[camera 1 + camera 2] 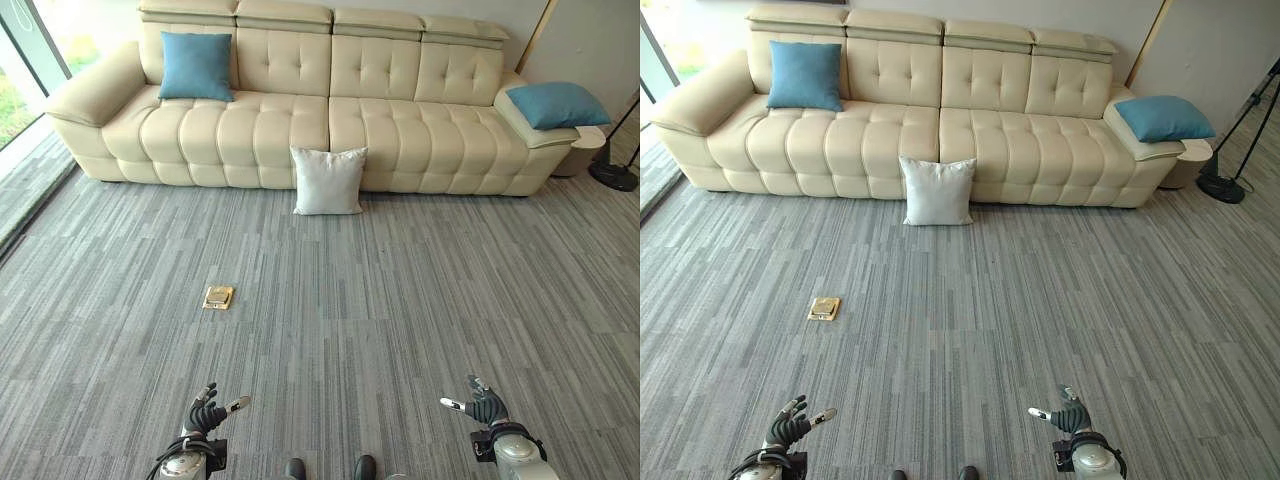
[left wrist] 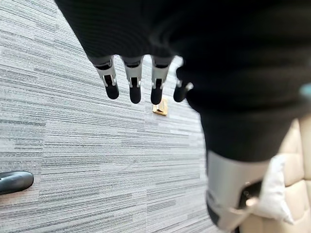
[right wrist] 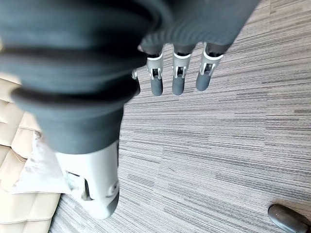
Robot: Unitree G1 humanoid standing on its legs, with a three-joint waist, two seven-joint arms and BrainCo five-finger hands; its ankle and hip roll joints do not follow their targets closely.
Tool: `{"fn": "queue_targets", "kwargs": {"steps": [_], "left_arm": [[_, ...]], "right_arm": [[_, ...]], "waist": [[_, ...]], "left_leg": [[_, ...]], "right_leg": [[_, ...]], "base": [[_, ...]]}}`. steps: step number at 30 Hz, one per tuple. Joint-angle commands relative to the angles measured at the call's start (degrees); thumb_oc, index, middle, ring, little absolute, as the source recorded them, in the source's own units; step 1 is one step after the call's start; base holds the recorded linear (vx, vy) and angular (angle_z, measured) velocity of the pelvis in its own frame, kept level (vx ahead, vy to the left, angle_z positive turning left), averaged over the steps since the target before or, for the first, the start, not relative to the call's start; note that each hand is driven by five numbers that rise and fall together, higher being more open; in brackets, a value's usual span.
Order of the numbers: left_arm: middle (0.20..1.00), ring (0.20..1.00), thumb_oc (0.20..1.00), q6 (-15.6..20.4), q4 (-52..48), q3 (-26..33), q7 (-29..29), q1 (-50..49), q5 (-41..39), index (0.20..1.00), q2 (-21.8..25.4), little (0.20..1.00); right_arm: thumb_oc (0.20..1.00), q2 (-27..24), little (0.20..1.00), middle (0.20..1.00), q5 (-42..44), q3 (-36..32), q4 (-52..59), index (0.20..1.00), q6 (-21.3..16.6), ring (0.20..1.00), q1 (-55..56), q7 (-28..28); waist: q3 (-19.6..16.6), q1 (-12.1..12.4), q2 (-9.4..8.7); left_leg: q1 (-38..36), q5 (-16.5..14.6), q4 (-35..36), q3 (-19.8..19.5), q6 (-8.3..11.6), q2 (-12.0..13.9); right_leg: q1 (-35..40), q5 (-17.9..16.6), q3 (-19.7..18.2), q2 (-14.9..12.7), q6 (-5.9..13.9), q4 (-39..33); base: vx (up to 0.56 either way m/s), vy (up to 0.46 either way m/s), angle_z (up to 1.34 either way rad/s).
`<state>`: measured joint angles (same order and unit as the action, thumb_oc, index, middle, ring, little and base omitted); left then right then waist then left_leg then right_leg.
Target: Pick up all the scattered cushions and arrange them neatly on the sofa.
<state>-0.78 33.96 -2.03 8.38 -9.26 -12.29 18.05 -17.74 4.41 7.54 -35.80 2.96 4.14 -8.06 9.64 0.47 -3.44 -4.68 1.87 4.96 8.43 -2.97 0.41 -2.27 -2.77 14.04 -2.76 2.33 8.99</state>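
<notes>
Cream sofa (image 1: 300, 110) across top, blue cushion (image 1: 195, 65) on its upper-left seat, second blue cushion (image 1: 555, 104) on right armrest, white cushion (image 1: 328, 181) on carpet (image 1: 400, 300) leaning against sofa front, brass floor plate (image 1: 218, 297) centre-left, left hand (image 1: 205, 413) and right hand (image 1: 485, 405) at bottom, both released and empty, lamp base (image 1: 613, 176) at right edge.

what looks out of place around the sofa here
The white cushion stands on the carpet, leaning against the sofa front. One blue cushion lies on the right armrest; the other blue cushion sits properly against the backrest.
</notes>
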Motion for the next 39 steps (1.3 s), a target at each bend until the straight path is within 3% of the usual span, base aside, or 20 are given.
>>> {"fn": "queue_targets", "kwargs": {"steps": [1, 5, 8, 12, 14, 16, 17, 19, 21, 26, 28, 29, 30, 33, 36, 39], "left_arm": [[1.000, 1.000, 1.000, 1.47, -2.46, 1.36, 1.38, 1.79, 0.83, 1.000, 1.68, 1.000], [1.000, 1.000, 1.000, 1.25, -3.55, 1.47, 1.28, 1.78, -0.19, 1.000, 1.26, 1.000], [1.000, 1.000, 1.000, 1.71, -1.06, 1.27, 1.72, 3.51, -1.30, 1.000, 0.74, 1.000], [1.000, 1.000, 1.000, 1.96, 0.22, 0.63, 1.84, 4.49, -2.92, 1.000, -0.25, 1.000], [1.000, 1.000, 1.000, 2.23, 0.52, 0.51, 1.84, 4.62, -4.28, 1.000, -0.61, 1.000], [1.000, 1.000, 1.000, 2.22, 0.32, 0.57, 1.88, 4.75, -4.74, 1.000, -0.58, 1.000], [1.000, 1.000, 1.000, 2.17, 0.12, 0.58, 1.94, 5.12, -5.51, 1.000, -0.58, 1.000], [1.000, 1.000, 1.000, 2.52, 0.13, 0.20, 2.13, 5.79, -6.19, 1.000, -0.67, 1.000], [1.000, 1.000, 1.000, 2.47, 0.24, 0.26, 2.25, 6.13, -6.58, 1.000, -0.43, 1.000], [1.000, 1.000, 1.000, 1.70, -0.60, 0.50, 1.95, 5.01, -5.71, 1.000, -0.05, 1.000], [1.000, 1.000, 1.000, 1.58, -0.63, 0.45, 2.10, 4.66, -5.47, 1.000, -0.07, 1.000], [1.000, 1.000, 1.000, 1.39, -0.87, 0.45, 2.34, 4.19, -5.26, 1.000, -0.13, 1.000], [1.000, 1.000, 1.000, 1.39, -0.88, 0.45, 2.34, 4.19, -5.26, 1.000, -0.13, 1.000], [1.000, 1.000, 1.000, 1.47, -0.72, 0.34, 2.62, 3.90, -4.75, 1.000, 0.23, 1.000], [1.000, 1.000, 1.000, 1.69, -0.43, 0.28, 2.89, 3.78, -4.49, 1.000, 0.48, 1.000], [1.000, 1.000, 1.000, 1.99, 0.01, 0.40, 2.60, 3.07, -4.11, 1.000, 0.41, 1.000]], "right_arm": [[1.000, 0.01, 1.000, 1.000, -0.57, 0.86, 0.34, 1.000, -0.65, 1.000, -2.45, -0.39], [1.000, -0.57, 1.000, 1.000, -0.79, 0.82, 0.54, 1.000, -0.37, 1.000, -3.09, -0.81], [1.000, -0.18, 1.000, 1.000, -1.00, 0.42, 0.81, 1.000, -0.12, 1.000, -2.35, -1.30], [1.000, -0.08, 1.000, 1.000, 0.34, 0.19, -0.45, 1.000, -0.83, 1.000, -1.97, -1.54], [1.000, -0.45, 1.000, 1.000, 1.46, 0.08, -0.77, 1.000, -1.54, 1.000, -2.10, -1.65], [1.000, -0.51, 1.000, 1.000, 1.87, 0.05, -0.90, 1.000, -1.64, 1.000, -2.31, -1.64], [1.000, -0.82, 1.000, 1.000, 2.73, -0.01, -0.47, 1.000, -1.86, 1.000, -2.74, -1.64], [1.000, -1.22, 1.000, 1.000, 3.35, 0.24, -0.23, 1.000, -2.21, 1.000, -3.51, -1.89], [1.000, -1.29, 1.000, 1.000, 3.82, 0.21, -0.15, 1.000, -1.96, 1.000, -3.82, -1.94], [1.000, -1.88, 1.000, 1.000, 3.49, 0.33, -0.59, 1.000, -1.66, 1.000, -3.56, -1.64], [1.000, -2.05, 1.000, 1.000, 3.25, 0.46, -0.76, 1.000, -1.63, 1.000, -3.48, -1.58], [1.000, -2.28, 1.000, 1.000, 2.96, 0.72, -0.90, 1.000, -1.67, 1.000, -3.43, -1.59], [1.000, -2.28, 1.000, 1.000, 2.96, 0.72, -0.90, 1.000, -1.67, 1.000, -3.43, -1.59], [1.000, -2.37, 1.000, 1.000, 2.60, 0.98, -1.54, 1.000, -1.61, 1.000, -3.08, -1.70], [1.000, -2.12, 1.000, 1.000, 2.21, 0.95, -1.95, 1.000, -1.43, 1.000, -2.59, -1.91], [1.000, -1.49, 1.000, 1.000, 1.63, 1.25, -2.55, 1.000, -1.65, 1.000, -3.00, -1.56]], "waist": [[1.17, 0.71, 0.31], [1.92, 0.51, 0.67], [2.24, -1.38, 0.24], [0.38, -2.43, 0.45], [-0.21, -2.83, 1.06], [-0.41, -3.08, 0.93], [0.42, -2.72, 0.48], [1.50, -1.84, -0.08], [1.79, -1.52, -0.93], [1.84, -0.43, -1.86], [1.71, -0.29, -1.84], [1.43, 0.08, -1.27], [1.48, 0.10, -1.28], [1.90, 1.22, -0.70], [1.78, 1.89, -0.42], [0.42, 2.41, 0.20]], "left_leg": [[-4.28, -5.97, 0.04, 1.53, 2.91, 1.23], [-5.34, -7.06, 0.04, 1.95, 3.12, 0.50], [-7.30, -8.89, 0.04, 1.13, 4.01, -0.08], [-9.70, -10.68, 0.04, 0.22, 4.69, 0.64], [-9.62, -11.56, -4.04, 0.40, 5.89, 2.23], [-8.16, -10.80, -7.58, 0.51, 6.64, 2.85], [-3.57, -8.09, -18.10, 0.27, 8.33, 3.83], [0.99, -4.99, -27.60, -0.78, 9.42, 4.03], [4.60, -2.83, -30.92, -0.25, 9.20, 5.01], [5.37, -6.08, -21.92, 2.23, 7.77, 7.79], [5.47, -5.62, -18.08, 2.41, 7.93, 8.63], [6.13, -1.76, -11.90, 2.27, 8.83, 10.35], [6.04, -1.74, -11.85, 2.30, 8.83, 10.35], [8.97, 6.06, -3.42, 3.25, 10.75, 13.04], [11.44, 7.27, -1.15, 5.30, 11.06, 13.44], [10.06, 6.78, -0.61, 3.94, 10.83, 12.27]], "right_leg": [[-4.29, 3.72, -0.62, -6.14, 6.80, 7.40], [-6.27, 1.37, 2.60, -5.90, 6.09, 0.86], [-7.22, -1.70, 4.39, -4.98, 7.46, -8.63], [-5.02, -1.53, 4.27, -3.93, 6.04, -8.96], [-3.45, -0.03, 4.64, -3.07, 4.80, -8.58], [-2.80, 0.39, 4.85, -3.01, 4.20, -8.88], [-0.51, 1.52, 4.65, -2.45, 2.64, -9.48], [1.67, 2.43, 4.60, -1.76, 1.30, -10.56], [2.93, 3.41, 4.77, -1.92, 0.61, -11.30], [5.70, 5.13, 4.12, -2.29, 1.45, -12.17], [6.17, 5.71, 4.04, -2.50, 1.79, -12.15], [7.18, 6.92, 4.05, -2.17, 1.96, -12.14], [7.23, 6.92, 4.04, -2.17, 1.96, -12.14], [10.33, 9.18, 4.25, -1.53, 2.19, -12.37], [12.24, 10.17, 4.78, -1.80, 2.72, -12.65], [13.19, 10.16, 3.96, -2.56, 3.69, -12.40]], "base": [[0.16, 0.050, -0.01], [0.16, -0.022, -0.09], [0.29, -0.101, 0.05], [0.29, -0.116, 0.29], [0.28, -0.136, 0.35], [0.16, -0.130, 0.38], [0.13, -0.154, 0.27], [0.16, -0.174, -0.03], [0.12, -0.093, -0.21], [0.18, 0.018, 0.03], [0.16, 0.093, -0.07], [0.13, 0.087, 0.03], [0.24, 0.166, 0.16], [0.23, 0.183, 0.25], [0.22, 0.232, 0.15], [0.23, 0.275, 0.07]]}}
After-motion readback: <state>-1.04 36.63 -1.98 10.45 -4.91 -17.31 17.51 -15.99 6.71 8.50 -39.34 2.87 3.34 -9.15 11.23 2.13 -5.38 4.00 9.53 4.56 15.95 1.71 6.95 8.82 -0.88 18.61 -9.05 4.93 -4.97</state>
